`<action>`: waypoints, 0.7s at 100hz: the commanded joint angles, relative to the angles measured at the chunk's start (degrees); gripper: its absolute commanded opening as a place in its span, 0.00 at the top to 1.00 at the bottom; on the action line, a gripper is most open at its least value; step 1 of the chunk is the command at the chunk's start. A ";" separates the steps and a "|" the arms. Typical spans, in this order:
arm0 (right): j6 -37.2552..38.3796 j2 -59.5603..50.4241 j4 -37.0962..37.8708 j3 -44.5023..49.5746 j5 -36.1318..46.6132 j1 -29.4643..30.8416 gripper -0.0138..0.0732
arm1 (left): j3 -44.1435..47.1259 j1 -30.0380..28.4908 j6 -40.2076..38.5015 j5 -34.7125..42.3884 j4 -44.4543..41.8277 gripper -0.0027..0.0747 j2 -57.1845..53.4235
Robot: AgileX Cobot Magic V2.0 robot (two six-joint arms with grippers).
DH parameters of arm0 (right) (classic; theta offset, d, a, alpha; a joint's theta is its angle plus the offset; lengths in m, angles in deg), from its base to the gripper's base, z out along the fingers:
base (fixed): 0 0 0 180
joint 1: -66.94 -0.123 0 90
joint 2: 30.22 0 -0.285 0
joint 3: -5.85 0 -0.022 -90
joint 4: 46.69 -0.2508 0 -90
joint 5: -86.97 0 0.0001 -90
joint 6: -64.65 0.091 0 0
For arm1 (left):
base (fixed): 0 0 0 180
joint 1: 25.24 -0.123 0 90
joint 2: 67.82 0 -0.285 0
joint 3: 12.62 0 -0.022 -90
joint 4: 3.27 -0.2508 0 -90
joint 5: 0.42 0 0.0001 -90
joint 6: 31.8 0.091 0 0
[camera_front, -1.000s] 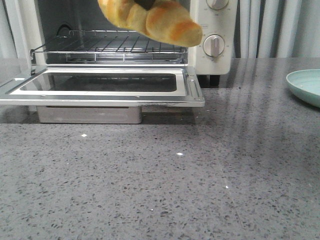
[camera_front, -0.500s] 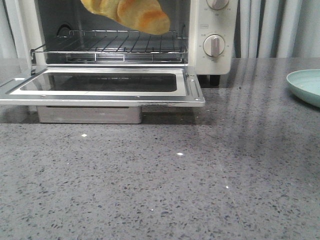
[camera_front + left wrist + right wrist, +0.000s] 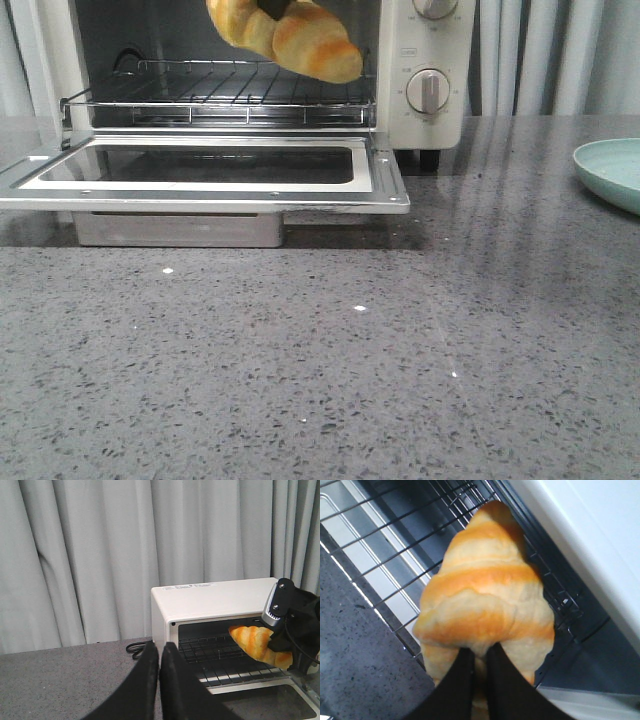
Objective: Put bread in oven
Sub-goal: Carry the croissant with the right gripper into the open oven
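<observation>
The near part of the grey speckled bench [image 3: 330, 360] lies bare apart from a few pale flecks. At the right edge, farther back, part of a pale green plate [image 3: 612, 172] rests on it.

Beyond that, on the left, the oven [image 3: 425, 60] stands with its glass-windowed door [image 3: 200, 172] dropped flat toward the near side, level above the bench. A pale metal tray [image 3: 180, 229] sits under the door. The wire rack [image 3: 215, 95] spans the open cavity, and two round dials [image 3: 428, 90] show on the cream panel at the right.

The bread [image 3: 290, 35] hangs in the air above the rack, in the mouth of the cavity, right of its middle, its tapered end pointing down and to the right, not touching the wires. In the front view a dark finger shows across its top at the frame's upper edge. The right wrist view shows the right gripper [image 3: 479, 677] with its black jaws pinched close into the near end of the bread [image 3: 485, 600], the far tip reaching over the rack [image 3: 395, 555] toward the oven's inner wall.

From the left wrist view, the left gripper [image 3: 159, 677] is well off to the left of the oven [image 3: 210, 600], its jaws pressed together with nothing between them. The same view shows the bread [image 3: 257, 642] held by the right arm's black wrist assembly above the rack, a black cable [image 3: 134, 649] lying on the bench at the oven's far left corner, and grey curtains [image 3: 100, 555] behind everything.
</observation>
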 commanded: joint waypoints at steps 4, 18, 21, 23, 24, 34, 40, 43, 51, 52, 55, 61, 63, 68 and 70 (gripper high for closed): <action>-0.19 -2.37 2.39 -2.13 4.67 0.69 0.92 | -1.43 -0.06 0.11 4.44 -0.27 0.99 0.87; -0.19 -2.06 2.39 -2.13 7.39 0.80 0.92 | -1.43 -0.06 0.11 5.74 -0.27 0.99 0.87; -0.19 -2.06 2.39 -2.13 8.16 0.80 0.92 | -1.43 -0.06 0.11 5.87 -0.27 0.99 0.87; -0.19 -2.06 2.39 -2.13 8.62 0.80 0.92 | -1.43 -0.06 0.11 5.87 -0.27 0.99 0.87; -0.19 -2.06 2.39 -2.13 8.76 0.80 0.92 | -1.43 -0.06 0.11 5.99 -0.27 0.99 0.87; -0.19 -1.61 2.39 -2.13 10.10 1.18 0.92 | -1.43 -0.06 0.19 6.00 -0.27 0.99 0.87; -0.19 -1.07 2.50 -2.13 10.50 1.58 0.92 | -1.43 -0.06 0.19 6.00 -0.27 0.99 0.87; -0.19 -0.76 2.50 -2.13 10.66 1.84 0.92 | -1.43 -0.06 0.19 6.00 -0.27 0.99 0.87; -0.19 -0.07 2.90 -2.13 11.08 2.02 0.92 | -1.43 -0.06 0.24 6.00 -0.37 0.99 0.87; -0.19 -0.07 2.90 -2.13 11.09 2.16 0.92 | -1.43 -0.06 0.24 6.00 -0.37 0.99 0.87; -0.19 0.05 2.90 -2.13 11.20 2.26 0.92 | -1.43 -0.06 0.24 6.00 -0.37 0.99 0.87; -0.19 0.30 2.90 -2.13 11.91 2.26 0.92 | -1.43 -0.06 0.24 6.00 -0.37 0.99 0.87; -0.19 0.30 2.90 -2.13 12.17 2.26 0.92 | -1.43 -0.06 0.24 6.00 -0.37 0.99 0.87; -0.19 0.30 2.90 -2.13 12.68 2.26 0.92 | -1.43 -0.06 0.24 6.00 -0.37 0.99 0.87; -0.19 0.30 2.90 -2.13 12.94 2.26 0.92 | -1.43 -0.06 0.24 6.00 -0.37 0.99 0.87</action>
